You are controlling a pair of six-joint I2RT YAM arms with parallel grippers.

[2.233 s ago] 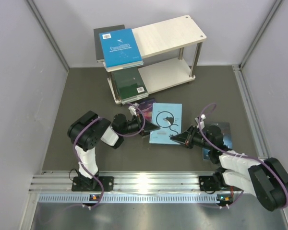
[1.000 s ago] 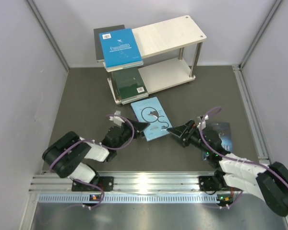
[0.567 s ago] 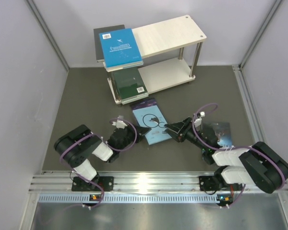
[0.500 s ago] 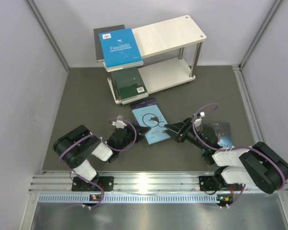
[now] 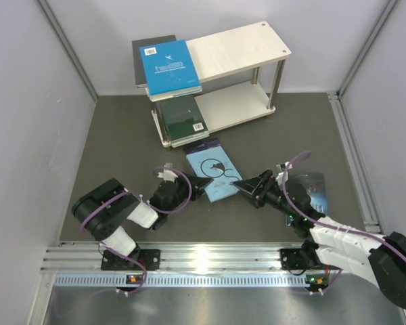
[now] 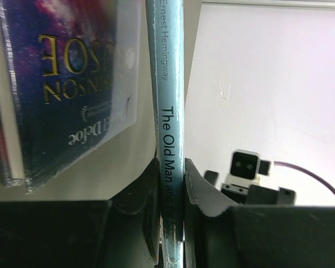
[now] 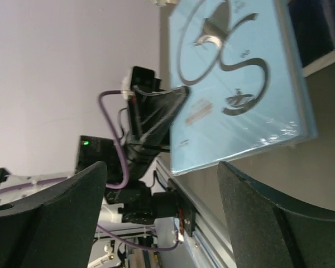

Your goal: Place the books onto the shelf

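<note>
**Left fingers pinch the light blue book (image 5: 213, 169); right fingers stand spread just off its edge**

The left gripper (image 6: 172, 167) has its two fingers pressed onto the book's spine, one pad on each cover, so the printed title runs straight up out of the pinch. In the top view the left gripper sits at the book's near-left edge, low over the dark table mat (image 5: 122, 149).

To the left of the pinched spine in the left wrist view, a purple starry book (image 6: 67, 84) with gold lettering faces the fingers. A gap shows between its cover and the light blue one at the gripped edge. In the top view only a dark sliver of it peeks out at the far side of the light blue book.

The right gripper (image 5: 238, 184) points at the opposite edge of the same book. Its fingers are wide apart with nothing between them, and the cover lies just ahead of the tips.

Behind the right gripper, beside its wrist, another starry book (image 5: 314, 189) lies flat on the mat.

Well beyond both pairs of fingers stands the shelf (image 5: 237, 44). A bright blue book (image 5: 169, 68) rests on a dark book (image 5: 143, 51) at the left end of its top board, and a dark green book (image 5: 181, 118) lies on the lower board
</note>
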